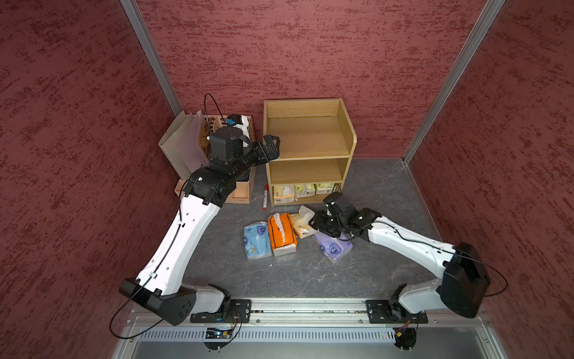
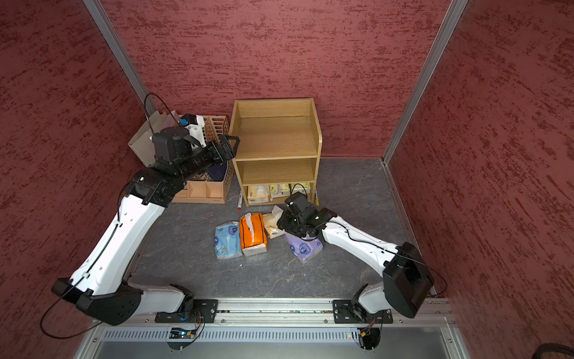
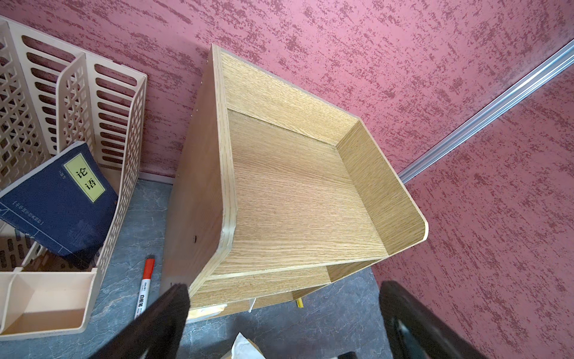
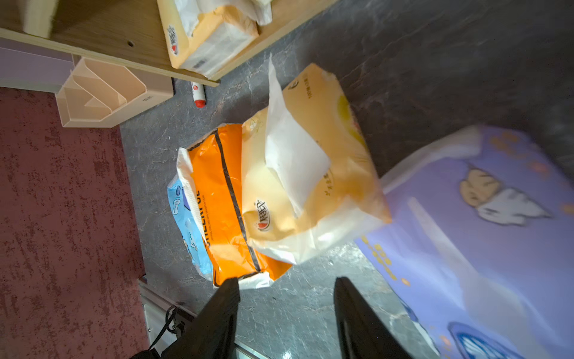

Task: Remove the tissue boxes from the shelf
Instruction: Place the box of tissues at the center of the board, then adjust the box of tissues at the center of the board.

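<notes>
3 soft, plastic-wrapped tissue packs (image 1: 299, 190) sit in the bottom tier of the light oak wooden shelf (image 1: 307, 140), and 4 lie in front of it. They look light, squashy and slick, so pinch across mid-body. In front of the shelf the right gripper (image 4: 285, 283) is spread and empty. The left gripper (image 3: 284, 287) is spread beside the top tier.

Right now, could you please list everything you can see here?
packs on table: four; light blue pack, orange pack, pale yellow pack, lilac pack; before the shelf
shelved packs: about three, pale yellow and yellow-green, bottom tier
shelf: one, light wood, at the back wall
file organizer: one, beige, beside the shelf
booklet: one, navy, in the organizer
marker: one, red-capped, between organizer and shelf
left gripper: one, black, open beside the top tier
right gripper: one, black, open near the lilac pack
</notes>
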{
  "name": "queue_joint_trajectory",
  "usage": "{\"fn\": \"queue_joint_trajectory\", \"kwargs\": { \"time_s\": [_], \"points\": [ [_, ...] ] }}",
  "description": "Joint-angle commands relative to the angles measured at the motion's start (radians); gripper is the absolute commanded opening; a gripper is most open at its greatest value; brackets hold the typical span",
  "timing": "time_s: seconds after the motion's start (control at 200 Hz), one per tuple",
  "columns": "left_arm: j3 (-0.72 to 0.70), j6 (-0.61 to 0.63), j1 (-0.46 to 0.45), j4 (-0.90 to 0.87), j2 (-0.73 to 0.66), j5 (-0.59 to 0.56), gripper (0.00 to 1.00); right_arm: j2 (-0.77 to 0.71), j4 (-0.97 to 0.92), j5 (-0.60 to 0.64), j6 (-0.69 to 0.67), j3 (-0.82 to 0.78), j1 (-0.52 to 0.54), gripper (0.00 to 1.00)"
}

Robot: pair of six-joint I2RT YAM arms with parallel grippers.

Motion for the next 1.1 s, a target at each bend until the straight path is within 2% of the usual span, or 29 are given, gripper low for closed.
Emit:
{"fn": "queue_joint_trajectory", "kwargs": {
  "time_s": [0.0, 0.105, 0.25, 0.411, 0.541, 1.092],
  "points": [
    [-0.012, -0.001, -0.007, 0.007, -0.018, -0.010, 1.00, -0.085, -0.138, 0.132, -0.064, 0.050, 0.001, 0.52],
    [-0.009, -0.005, -0.008, 0.017, -0.010, -0.004, 1.00, -0.074, -0.220, 0.146, -0.095, 0.065, -0.004, 0.49],
    [0.001, -0.019, -0.014, 0.026, 0.009, 0.016, 1.00, 0.049, -0.299, 0.070, -0.121, 0.079, -0.003, 0.45],
    [0.015, -0.021, -0.038, 0.020, 0.021, 0.013, 1.00, 0.119, -0.272, 0.055, -0.091, 0.038, -0.005, 0.45],
    [0.022, -0.020, -0.048, 0.016, 0.021, 0.005, 1.00, 0.153, -0.246, 0.014, -0.065, -0.015, -0.053, 0.44],
    [0.067, -0.010, -0.070, 0.003, 0.059, 0.004, 1.00, 0.036, -0.266, 0.020, -0.144, -0.193, -0.308, 0.42]
  ]
}}
